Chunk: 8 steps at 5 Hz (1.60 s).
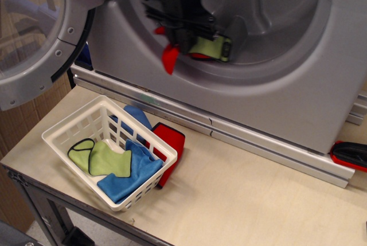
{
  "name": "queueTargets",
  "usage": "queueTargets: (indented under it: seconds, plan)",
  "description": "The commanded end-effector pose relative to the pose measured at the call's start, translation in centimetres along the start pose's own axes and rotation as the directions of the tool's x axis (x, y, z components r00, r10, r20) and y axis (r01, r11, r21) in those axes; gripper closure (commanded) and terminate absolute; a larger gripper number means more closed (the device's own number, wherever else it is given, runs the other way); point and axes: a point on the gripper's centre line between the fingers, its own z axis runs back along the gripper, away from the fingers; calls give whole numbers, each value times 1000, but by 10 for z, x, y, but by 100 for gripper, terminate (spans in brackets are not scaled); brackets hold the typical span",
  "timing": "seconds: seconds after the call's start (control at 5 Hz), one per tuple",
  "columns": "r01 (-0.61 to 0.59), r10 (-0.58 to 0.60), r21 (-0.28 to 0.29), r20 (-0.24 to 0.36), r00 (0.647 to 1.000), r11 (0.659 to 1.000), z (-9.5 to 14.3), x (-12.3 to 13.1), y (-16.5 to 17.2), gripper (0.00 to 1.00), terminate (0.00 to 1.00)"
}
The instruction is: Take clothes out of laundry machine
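Tool (192, 38): black, blurred, reaching down at the left of the drum mouth of the laundry machine (241, 85). From my remote seat I read it as clamped on the clothes (198, 48); its jaws are hidden behind the bunched fabric, so I cannot see how far apart they stand.

Clothes: one bundle hanging from the tool, held up inside the round opening. A red corner droops at the lower left of the bundle, over the grey rim of the opening. A lime-green piece with black edging sticks out to the right. I see a little more red under the green.

Laundry machine: silver-grey, front-loading, filling the upper part of the view. Its round door (34, 34) with a glass window stands swung open at the left. A metal rail runs along its base, resting on the table (246, 200).

Table: pale wood, with the machine at the rear.

Basket (106, 151): white, slatted plastic, on the table at the front left, below the door. I count in it a blue cloth (129, 174) and a lime-green cloth (103, 159) with black edging.

Red cloth (169, 148): black-edged, propped against the right side of the basket, touching it.

Red and black object (351, 155): at the right edge of the view, partly cut off; I cannot identify it.
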Motion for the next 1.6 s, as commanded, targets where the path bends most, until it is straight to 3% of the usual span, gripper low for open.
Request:
queueTargets:
  seconds: [0.0,0.2,0.4,0.6,0.8,1.0,1.4]
  plan:
    - [-111,117,98,-55,992,989,44,-36,-8,100,0]
    - [-162,183,112,-216,959,980,35,-70,-12,100,0]
    - [-213,236,107,-290,927,971,31,-98,-12,100,0]
    - [-263,285,113,-314,906,958,23,-120,0,100,0]
    - [-313,328,103,-229,916,944,14,-133,18,100,0]
    - [-284,299,109,-169,939,953,5,-126,28,100,0]
    - [-260,266,64,-141,953,964,-22,-122,41,100,0]
